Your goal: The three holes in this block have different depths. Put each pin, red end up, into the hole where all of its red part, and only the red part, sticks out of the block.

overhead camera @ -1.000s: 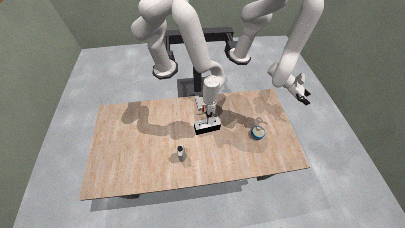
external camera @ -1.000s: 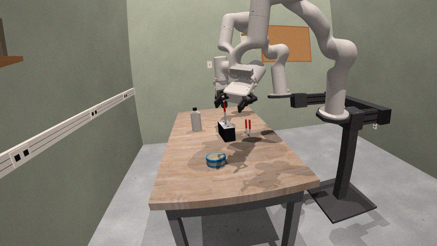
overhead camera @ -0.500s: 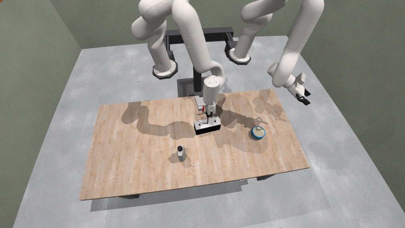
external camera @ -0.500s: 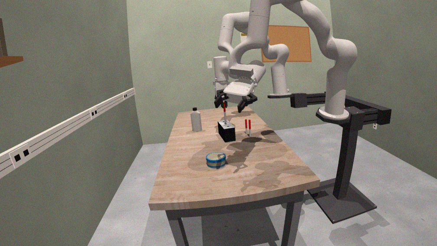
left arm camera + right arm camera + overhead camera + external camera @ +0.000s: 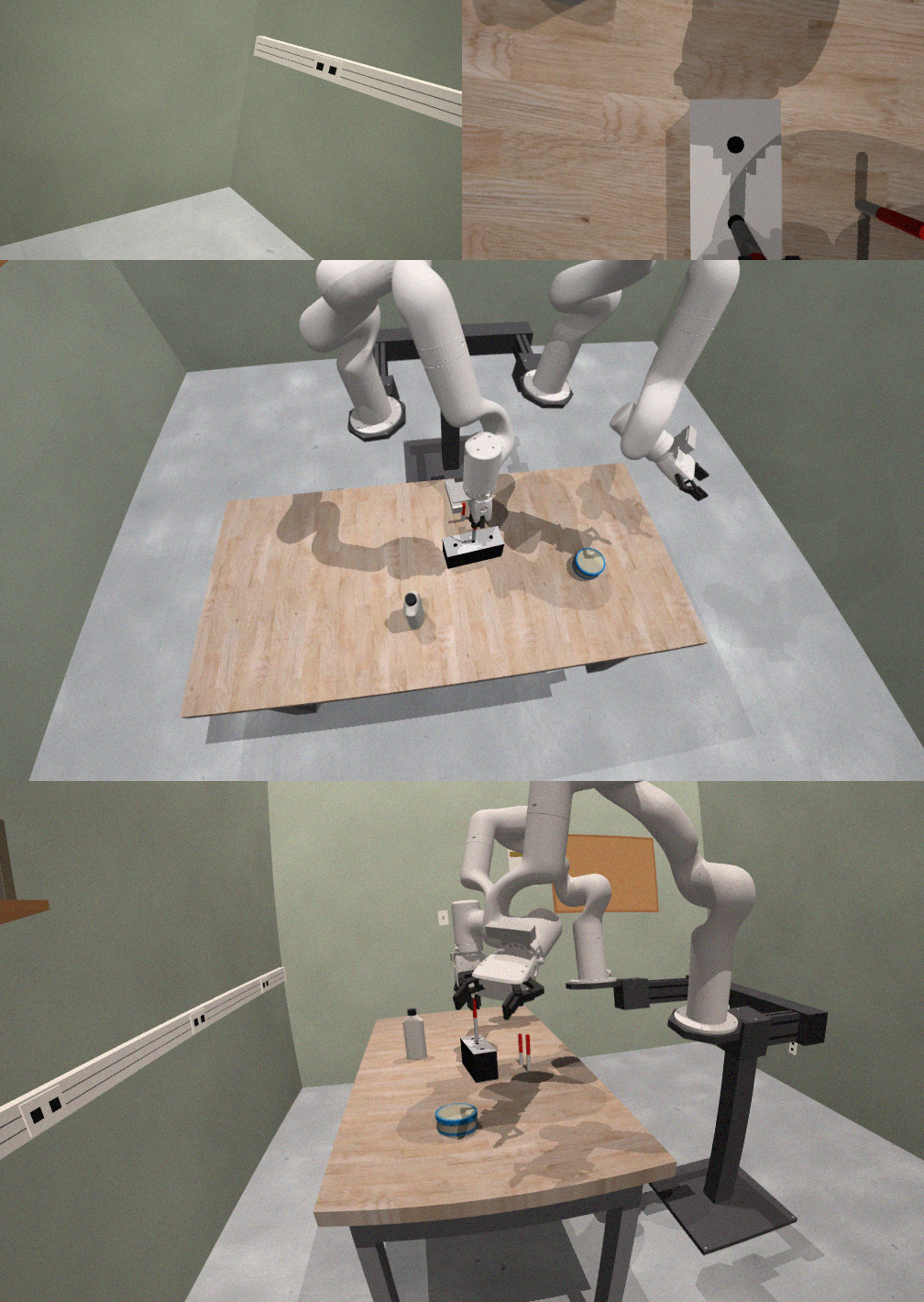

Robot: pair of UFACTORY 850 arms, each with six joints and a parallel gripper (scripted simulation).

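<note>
While our right pincer [image 5: 477,523] [image 5: 475,1000] [image 5: 769,258] is closed on the red upper part of a pin [image 5: 474,534] [image 5: 476,1030] [image 5: 743,238], we have that pin's pale lower end at the middle hole of the block [image 5: 473,554] [image 5: 478,1062] [image 5: 709,197]. Much of the pale part shows above the block's top, and we cannot tell how far the tip sits inside. The block's two end holes have no pin in them

Our block rests on the counter [image 5: 310,648] [image 5: 388,1188] [image 5: 554,183], nearer the long edge by the arm bases than the opposite one. Between it and that base-side edge, two more pins [image 5: 524,1049] stand upright, red ends up, close beside each other

We see our left pincer [image 5: 699,483] [image 5: 483,1007] wide open, holding nothing, high up by the corner at its own end of the counter. A round blue-banded tin [image 5: 589,563] [image 5: 456,1120] sits toward that short edge, and a bottle [image 5: 412,612] [image 5: 414,1040] with a black cap stands upright toward the long edge away from our bases

Between the earlier pictures and now, I can make out no clear change in anything.
</note>
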